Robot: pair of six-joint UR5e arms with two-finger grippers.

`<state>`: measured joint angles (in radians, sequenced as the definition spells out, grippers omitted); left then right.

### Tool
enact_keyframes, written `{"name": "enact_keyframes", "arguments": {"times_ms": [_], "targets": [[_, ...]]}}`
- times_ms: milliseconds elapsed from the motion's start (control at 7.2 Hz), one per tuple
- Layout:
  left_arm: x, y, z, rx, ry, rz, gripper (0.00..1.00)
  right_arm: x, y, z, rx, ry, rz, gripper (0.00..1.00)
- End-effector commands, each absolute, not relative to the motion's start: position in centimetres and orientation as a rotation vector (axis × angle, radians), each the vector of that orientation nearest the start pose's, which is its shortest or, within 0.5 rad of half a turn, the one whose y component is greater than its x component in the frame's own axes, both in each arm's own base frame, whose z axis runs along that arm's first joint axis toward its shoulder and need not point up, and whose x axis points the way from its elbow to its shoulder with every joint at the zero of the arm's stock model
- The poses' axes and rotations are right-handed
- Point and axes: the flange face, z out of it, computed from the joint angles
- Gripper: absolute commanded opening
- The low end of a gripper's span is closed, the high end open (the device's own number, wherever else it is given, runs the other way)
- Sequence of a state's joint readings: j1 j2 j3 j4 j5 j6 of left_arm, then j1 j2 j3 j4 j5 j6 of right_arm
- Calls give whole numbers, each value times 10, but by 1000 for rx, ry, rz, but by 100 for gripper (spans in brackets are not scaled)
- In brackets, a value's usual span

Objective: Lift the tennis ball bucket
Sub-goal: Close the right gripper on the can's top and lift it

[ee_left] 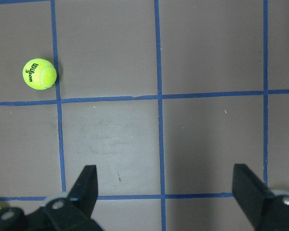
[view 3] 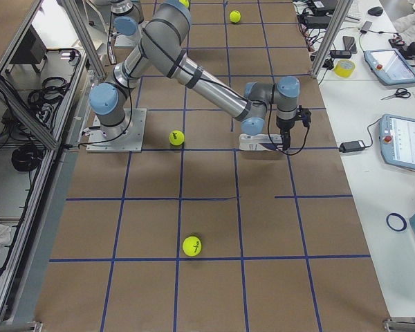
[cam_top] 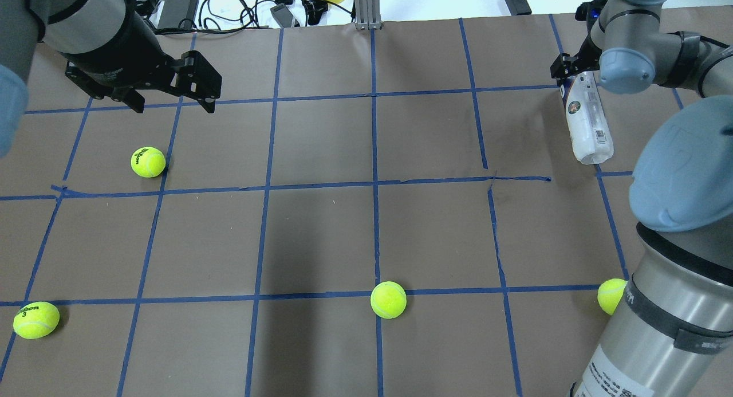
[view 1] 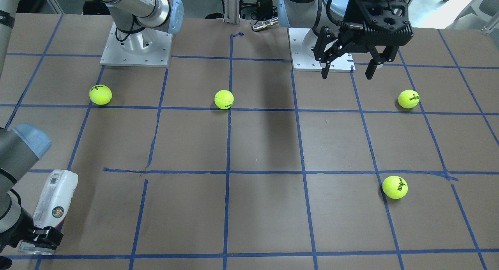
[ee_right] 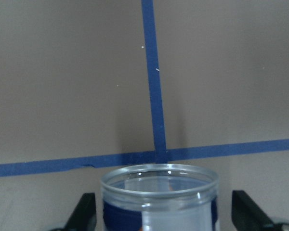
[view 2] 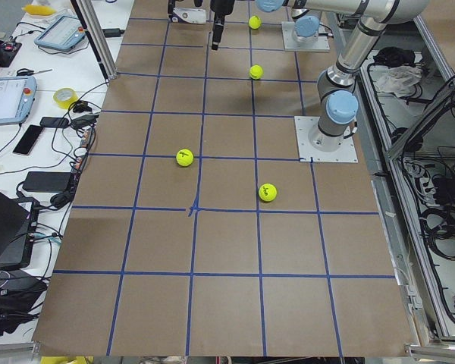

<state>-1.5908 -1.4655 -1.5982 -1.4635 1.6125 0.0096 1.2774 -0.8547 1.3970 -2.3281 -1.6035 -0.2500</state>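
The tennis ball bucket (cam_top: 587,122) is lying on its side toward 2 o'clock on the table (cam_top: 320,242) in the overhead view. Its length is running roughly 12 to 6, with the open mouth at the 12 o'clock end and the rounded base at 6. No balls are showing inside it, so it is probably going to feel very light. The clear wall looks thin, smooth and slippery, likely to flex under a hard squeeze, and the round body is free to roll. The beaded rim at the mouth looks like the stiffest place to pinch. A hold that far out, though, would leave the whole length hanging, so a grip nearer the label would likely droop less. The right gripper (view 1: 41,239) is sitting at the mouth end. In its wrist view the fingers (ee_right: 86,214) are standing apart on either side of the rim with slim gaps, not yet clamping. The left gripper (cam_top: 172,106) is hovering at 10 o'clock, its jaws spread wide over bare table. Four tennis balls (cam_top: 388,299) are lying scattered, the nearest well apart at the bucket's 6 o'clock.
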Motion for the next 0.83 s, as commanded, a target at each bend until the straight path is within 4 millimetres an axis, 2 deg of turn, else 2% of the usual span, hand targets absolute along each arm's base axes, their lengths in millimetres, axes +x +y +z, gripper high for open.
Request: {"name": "enact_keyframes", "arguments": {"times_ms": [0, 556, 694], "targets": [[-139, -460, 536, 44, 3086, -285, 100, -88, -741, 189, -5, 3164, -303, 100], [-139, -459, 537, 45, 3083, -290, 100, -92, -738, 187, -56, 3172, -285, 83], [-139, -459, 537, 45, 3083, -287, 100, -91, -736, 185, -59, 3165, -279, 74]]}}
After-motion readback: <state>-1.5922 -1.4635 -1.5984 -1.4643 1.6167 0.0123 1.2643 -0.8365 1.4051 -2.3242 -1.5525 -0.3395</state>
